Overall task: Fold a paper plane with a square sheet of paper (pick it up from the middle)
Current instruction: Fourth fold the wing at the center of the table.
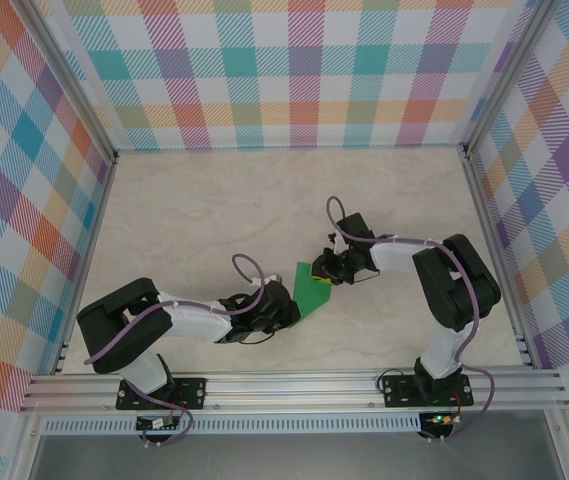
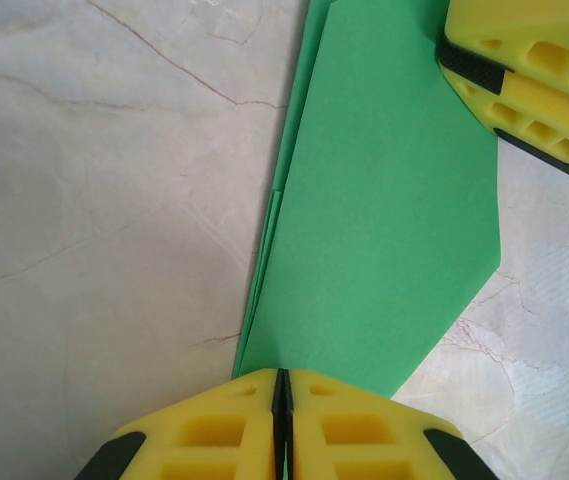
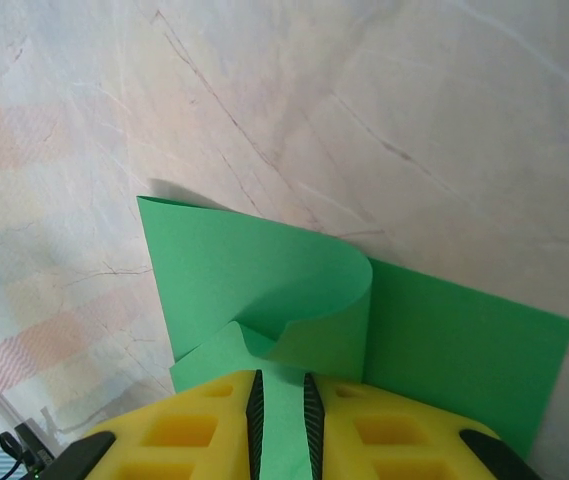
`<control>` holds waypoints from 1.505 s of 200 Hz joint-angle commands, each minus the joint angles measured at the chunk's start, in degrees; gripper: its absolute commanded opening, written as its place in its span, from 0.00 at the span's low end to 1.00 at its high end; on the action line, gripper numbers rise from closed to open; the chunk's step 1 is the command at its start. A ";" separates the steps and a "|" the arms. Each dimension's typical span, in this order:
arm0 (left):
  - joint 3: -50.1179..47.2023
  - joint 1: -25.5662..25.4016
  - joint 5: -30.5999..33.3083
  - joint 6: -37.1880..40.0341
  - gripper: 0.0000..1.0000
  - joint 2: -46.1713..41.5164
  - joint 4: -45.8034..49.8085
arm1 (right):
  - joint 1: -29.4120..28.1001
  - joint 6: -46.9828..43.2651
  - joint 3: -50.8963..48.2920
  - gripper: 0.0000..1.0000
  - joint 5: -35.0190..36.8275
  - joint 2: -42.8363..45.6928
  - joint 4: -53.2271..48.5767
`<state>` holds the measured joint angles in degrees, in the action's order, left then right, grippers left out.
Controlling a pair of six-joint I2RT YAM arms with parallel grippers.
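The green sheet of paper (image 1: 312,288) is located near the middle of the surface (image 1: 184,220), between the two grippers, and is partly folded. In the left wrist view the sheet (image 2: 384,220) is seen lying flat on the marbled beige surface (image 2: 114,200), with stacked layers visible along its left long edge and a slanted corner at the lower right. In the right wrist view one portion of the sheet (image 3: 464,340) is laid flat on the surface (image 3: 414,120), while another portion is lifted and curled over into a loose roll. The near end of the sheet is clamped by the left gripper (image 1: 294,303), whose yellow fingers (image 2: 214,430) are pressed together on the paper edge. The right gripper is partly open over the sheet by the curled flap; a narrow green strip is visible between its fingers (image 3: 204,430). The right gripper (image 2: 524,80) is also seen at the far corner of the sheet in the left wrist view. The surface is enclosed by plaid walls (image 1: 284,70), and both arm bases are bolted to an aluminium rail (image 1: 294,388) at the near edge.
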<state>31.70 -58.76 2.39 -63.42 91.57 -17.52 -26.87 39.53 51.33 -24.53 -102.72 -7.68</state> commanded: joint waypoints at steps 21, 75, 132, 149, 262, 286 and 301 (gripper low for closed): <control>-2.06 -2.23 -5.28 0.84 0.11 4.05 11.19 | 2.37 -2.75 3.01 0.22 3.35 -2.07 -1.23; -1.65 -2.23 -5.16 0.94 0.11 4.31 11.98 | 3.41 -3.90 4.99 0.23 2.64 -1.97 -2.84; -1.12 -2.23 -5.27 0.94 0.11 4.49 12.33 | 3.49 -6.31 6.07 0.24 2.53 1.34 -6.35; -1.03 -2.23 -5.26 1.02 0.11 4.48 12.55 | 3.49 -7.24 6.70 0.24 2.76 2.87 -8.16; -0.43 -2.32 -5.16 1.24 0.11 4.52 13.28 | -1.22 -5.05 4.27 0.23 -5.52 -2.31 -0.28; -0.41 -2.33 -5.12 1.20 0.11 4.60 13.51 | 0.09 -5.69 4.57 0.22 -3.19 -3.76 -0.24; -0.41 -2.34 -5.19 1.19 0.11 4.72 13.55 | 1.15 -6.03 4.35 0.22 -2.62 -4.45 0.45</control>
<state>33.56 -58.98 1.98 -63.40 92.29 -15.11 -27.38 34.20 55.83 -28.84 -106.13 -8.86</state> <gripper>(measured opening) 0.109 0.222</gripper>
